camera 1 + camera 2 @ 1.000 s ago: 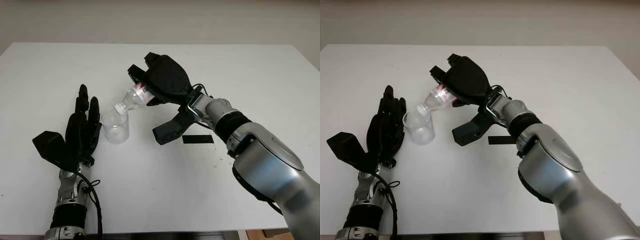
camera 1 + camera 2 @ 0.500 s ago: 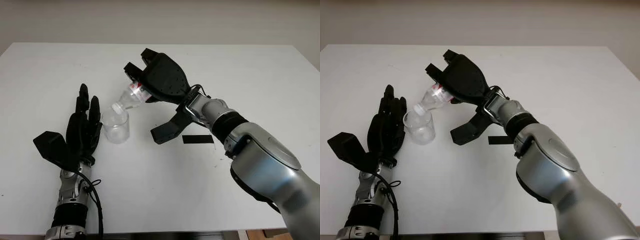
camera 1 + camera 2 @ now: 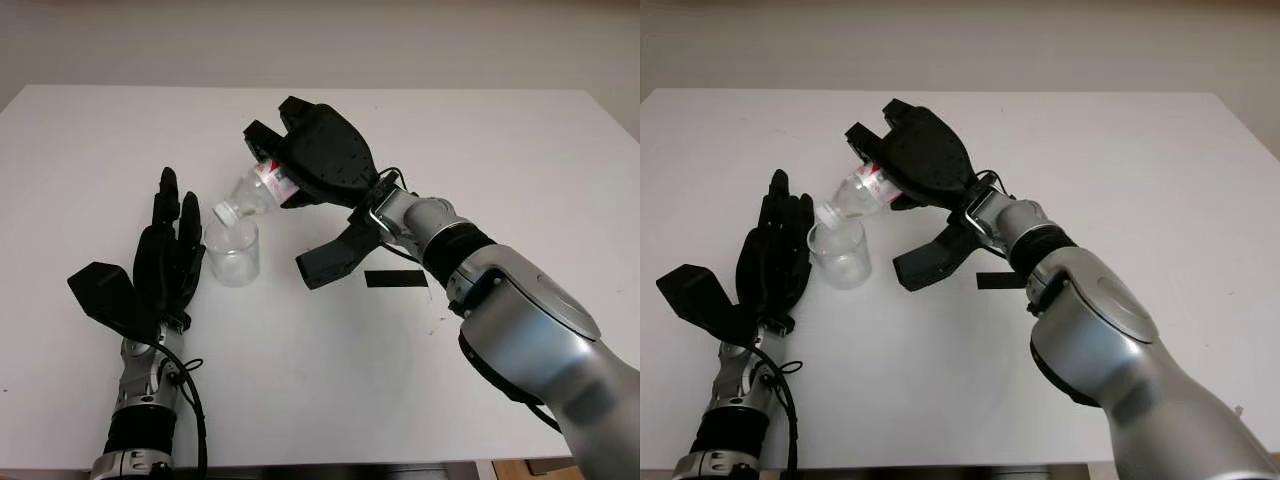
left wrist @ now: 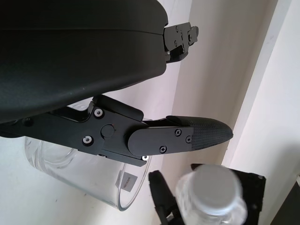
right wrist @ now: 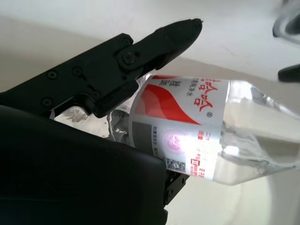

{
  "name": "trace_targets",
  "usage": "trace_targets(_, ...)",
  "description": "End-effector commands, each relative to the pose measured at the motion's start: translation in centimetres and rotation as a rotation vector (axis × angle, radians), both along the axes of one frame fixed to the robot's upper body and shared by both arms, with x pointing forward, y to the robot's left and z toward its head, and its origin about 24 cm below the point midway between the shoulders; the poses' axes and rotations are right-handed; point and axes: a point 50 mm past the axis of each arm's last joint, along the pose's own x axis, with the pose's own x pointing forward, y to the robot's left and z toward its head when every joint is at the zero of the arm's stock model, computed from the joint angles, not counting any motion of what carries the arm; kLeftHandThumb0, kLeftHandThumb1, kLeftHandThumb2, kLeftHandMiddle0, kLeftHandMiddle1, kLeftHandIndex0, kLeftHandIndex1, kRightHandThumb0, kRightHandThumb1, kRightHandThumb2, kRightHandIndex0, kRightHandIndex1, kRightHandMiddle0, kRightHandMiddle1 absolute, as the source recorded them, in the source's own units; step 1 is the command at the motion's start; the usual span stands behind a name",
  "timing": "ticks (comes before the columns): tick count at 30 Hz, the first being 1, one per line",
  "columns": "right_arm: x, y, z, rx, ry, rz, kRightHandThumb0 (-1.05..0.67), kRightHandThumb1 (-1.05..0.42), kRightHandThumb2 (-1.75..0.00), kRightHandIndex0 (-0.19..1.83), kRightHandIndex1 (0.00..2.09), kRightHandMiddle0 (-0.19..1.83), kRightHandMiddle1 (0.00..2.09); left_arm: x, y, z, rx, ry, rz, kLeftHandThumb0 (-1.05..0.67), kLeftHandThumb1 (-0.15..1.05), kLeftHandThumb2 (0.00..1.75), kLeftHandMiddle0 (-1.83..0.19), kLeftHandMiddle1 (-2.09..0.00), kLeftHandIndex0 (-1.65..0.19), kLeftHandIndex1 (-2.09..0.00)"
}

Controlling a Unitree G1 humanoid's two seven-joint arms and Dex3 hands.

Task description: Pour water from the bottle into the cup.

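Two hands are working over the white worktop (image 3: 520, 150): the right hand (image 3: 325, 160) is gripping the clear, red-labelled bottle (image 3: 252, 192), tilting its capped mouth just above the clear cup (image 3: 232, 252), while the open left hand (image 3: 165, 262) is sitting just beside that cup.
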Motion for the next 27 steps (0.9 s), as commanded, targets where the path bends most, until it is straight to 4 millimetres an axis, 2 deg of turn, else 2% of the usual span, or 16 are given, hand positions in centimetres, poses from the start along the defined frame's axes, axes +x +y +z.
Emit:
trace_targets(1, 0.2, -0.5, -0.1, 0.096, 0.098, -0.022, -0.41, -1.05, -0.21, 1.34, 2.09, 0.84, 2.09, -0.5, -0.2, -1.3, -0.02, 0.047, 0.0, -0.73, 1.05, 0.44, 0.15, -0.05, 0.18, -0.04)
trace_targets(5, 0.4, -1.5, -0.6, 0.302, 0.318, -0.025, -0.4, -1.05, -0.25, 1.32, 2.09, 0.83, 2.09, -0.5, -0.1, -1.3, -0.021, 0.053, 0.012, -0.74, 1.05, 0.41, 0.13, -0.06, 0.15, -0.06)
trace_targets(16, -0.3, -5.6, -3.7, 0.825, 0.707, 0.028, -0.38, -1.05, -0.34, 1.35, 2.09, 1.08, 2.09, -0.4, 0.0, -1.1, -0.006, 0.051, -0.006, -0.73, 1.05, 0.44, 0.13, -0.05, 0.17, -0.05)
trace_targets(19, -0.8, -7.0, -5.0, 1.001, 0.808, 0.063, -0.37, -1.05, -0.37, 1.32, 2.09, 1.07, 2.09, -0.4, 0.0, -1.1, -0.008, 0.056, -0.011, -0.73, 1.05, 0.44, 0.15, -0.05, 0.18, -0.04)
trace_targets(22, -1.6, -8.7, -6.9, 1.258, 0.993, 0.075, -0.42, -1.05, -0.4, 1.29, 2.09, 0.98, 2.09, -0.4, 0.0, -1.1, -0.008, 0.056, -0.014, -0.73, 1.05, 0.43, 0.15, -0.05, 0.18, -0.04)
trace_targets(27, -3.1, -10.1, -7.8, 1.389, 1.077, 0.078, -0.44, -1.05, -0.4, 1.29, 2.09, 0.88, 2.09, -0.5, 0.1, -1.1, -0.003, 0.056, -0.018, -0.73, 1.05, 0.46, 0.15, -0.05, 0.18, -0.05)
